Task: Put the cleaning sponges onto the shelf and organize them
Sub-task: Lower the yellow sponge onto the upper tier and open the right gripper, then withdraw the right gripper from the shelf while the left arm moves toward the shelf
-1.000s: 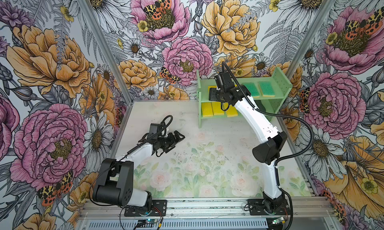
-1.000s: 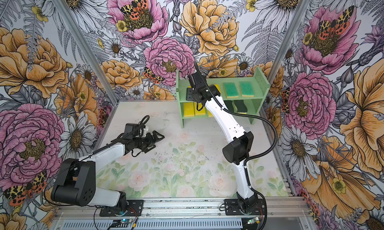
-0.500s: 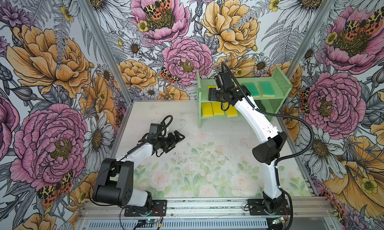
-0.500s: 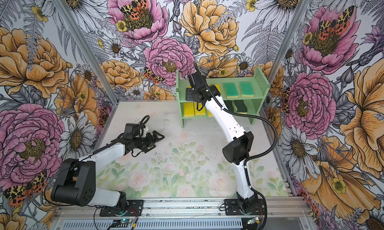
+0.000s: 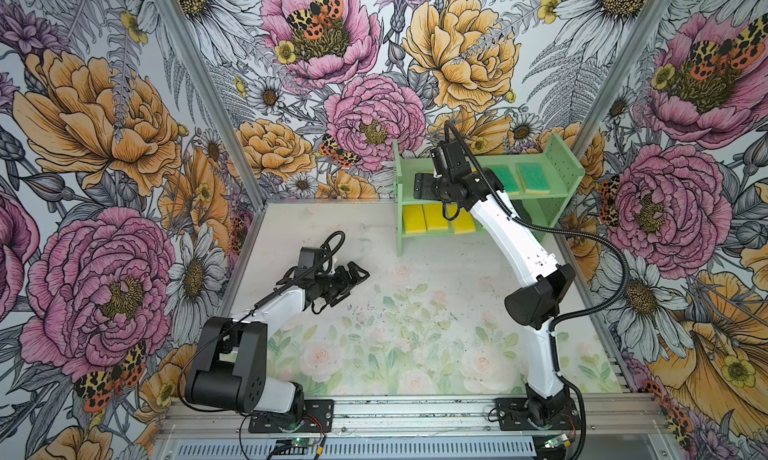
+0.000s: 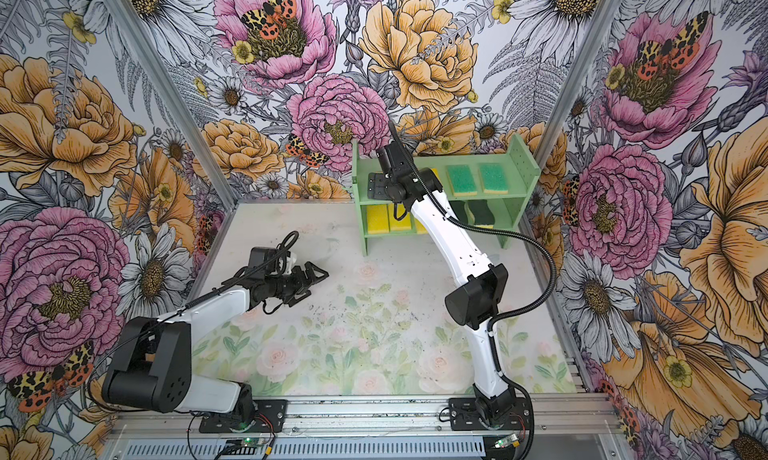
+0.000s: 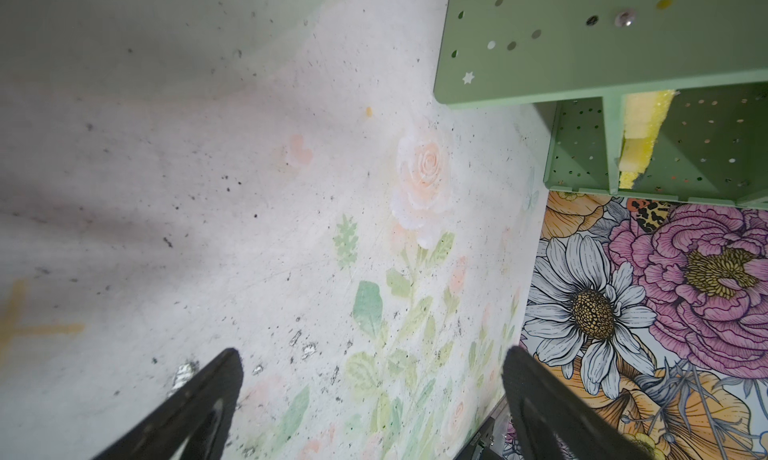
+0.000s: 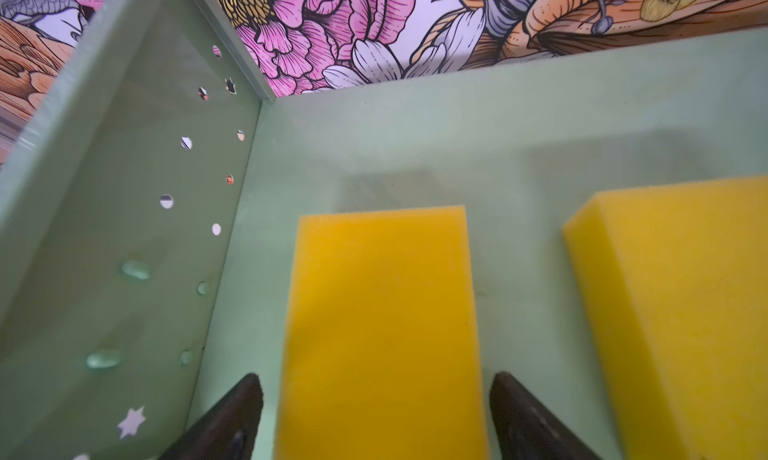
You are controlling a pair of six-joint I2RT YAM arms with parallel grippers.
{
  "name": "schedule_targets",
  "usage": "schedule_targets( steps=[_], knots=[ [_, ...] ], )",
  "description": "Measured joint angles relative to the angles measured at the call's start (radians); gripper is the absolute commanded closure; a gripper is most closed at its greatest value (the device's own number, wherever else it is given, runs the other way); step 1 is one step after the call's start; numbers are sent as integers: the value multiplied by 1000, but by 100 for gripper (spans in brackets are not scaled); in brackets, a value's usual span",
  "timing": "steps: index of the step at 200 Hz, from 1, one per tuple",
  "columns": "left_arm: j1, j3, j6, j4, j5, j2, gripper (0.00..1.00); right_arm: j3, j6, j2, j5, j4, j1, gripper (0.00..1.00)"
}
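Right gripper (image 8: 376, 378), released, straddles a plain yellow foam sponge (image 8: 382, 295) on the mint-green shelf (image 8: 415, 146)
It lies beside a matching sponge (image 8: 673, 312), apparently grouping colours; left gripper (image 7: 374, 354) gapes empty

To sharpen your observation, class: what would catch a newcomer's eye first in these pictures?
Bold pink and orange flower wallpaper covers the walls. At the back right stands the mint-green two-tier shelf; the open right gripper straddles a plain yellow foam sponge on its upper tier.
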Motion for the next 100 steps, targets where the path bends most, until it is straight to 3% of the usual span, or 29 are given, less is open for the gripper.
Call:
schedule_targets(
  steps=[46, 100],
  knots=[
    [2, 0, 0, -1, 0, -16, 1, 18, -1, -2, -13, 0, -6, 9],
    [16, 11, 18, -33, 0, -57, 1, 14, -44, -83, -122, -8, -43, 9]
  ],
)
